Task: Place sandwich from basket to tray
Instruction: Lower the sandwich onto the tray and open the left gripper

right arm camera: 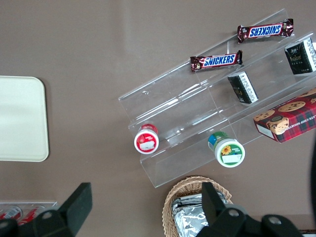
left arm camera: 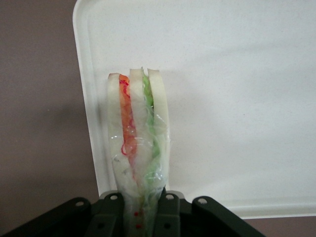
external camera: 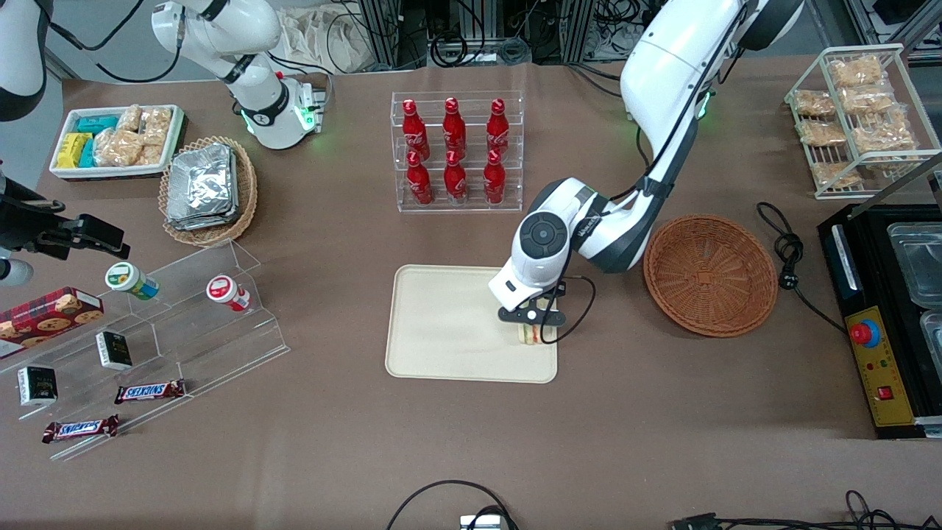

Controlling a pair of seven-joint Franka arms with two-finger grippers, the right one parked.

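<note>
I have the sandwich (left arm camera: 138, 133) clamped in the gripper (external camera: 531, 324), low over the tray (external camera: 441, 324).

From the front camera I see the gripper above the tray's corner nearest the basket (external camera: 710, 274), and the sandwich (external camera: 531, 335) shows just under the black fingers. In the wrist camera the fingers (left arm camera: 168, 212) press on both bread faces, the wedge standing on edge in clear wrap, its red, orange and green layers facing the lens, with the cream tray (left arm camera: 237, 98) under it close to the rim. I cannot tell whether it touches the tray. The reddish-brown basket sits on the table beside the tray, toward the working arm's end.
</note>
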